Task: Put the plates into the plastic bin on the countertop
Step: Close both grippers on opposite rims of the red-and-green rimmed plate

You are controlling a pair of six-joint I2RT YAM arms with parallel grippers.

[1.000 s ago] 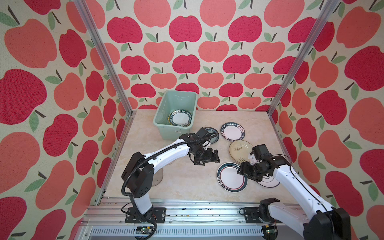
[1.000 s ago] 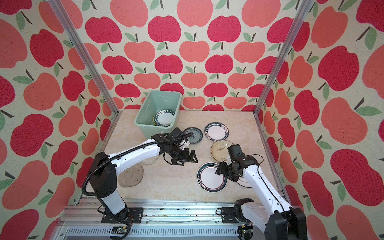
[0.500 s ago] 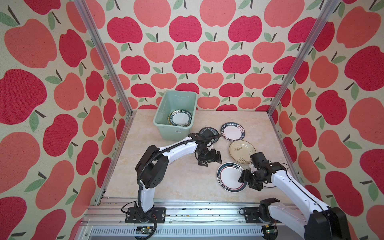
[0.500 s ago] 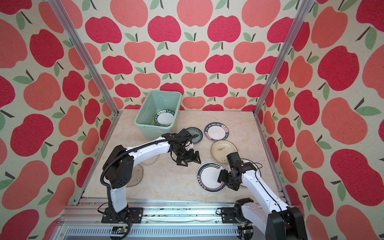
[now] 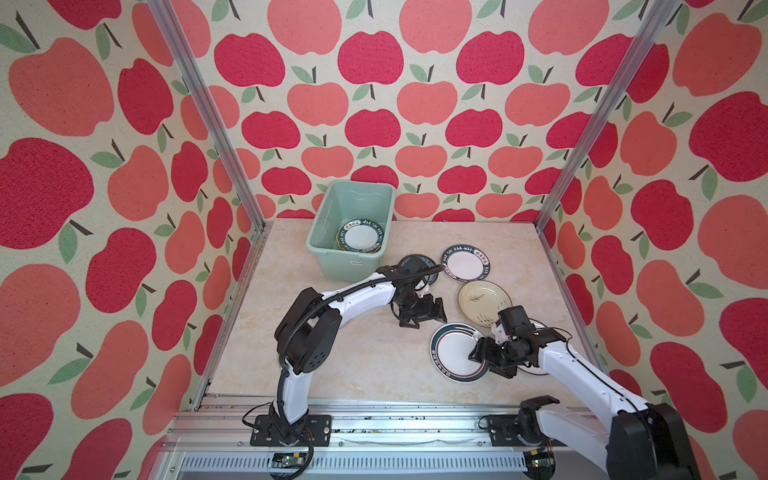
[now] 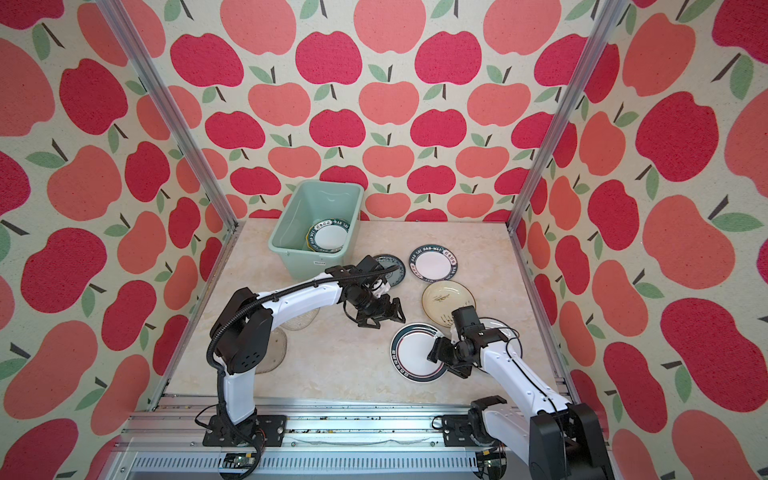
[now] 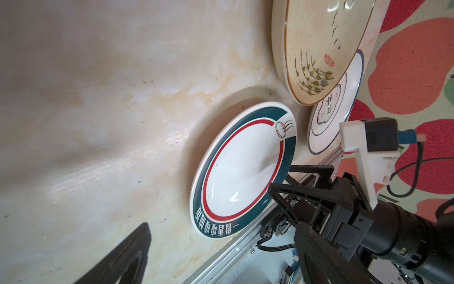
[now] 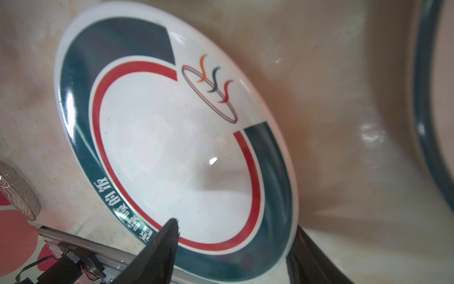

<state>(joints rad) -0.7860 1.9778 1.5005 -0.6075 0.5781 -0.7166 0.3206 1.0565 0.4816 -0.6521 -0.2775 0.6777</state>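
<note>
We see apple-patterned walls on three sides: red and coral apples, green leaves, cream ground. Two metal posts in back corners, aluminium rail along front. Light bright, even.

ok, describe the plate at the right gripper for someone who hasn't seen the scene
On the countertop, go to the front right. The plate sits there, with the right gripper at its rim. Only it has a broad teal band with a red ring inside.

blue-rimmed plate partly hidden by cream plate, bin label unreadable
</note>
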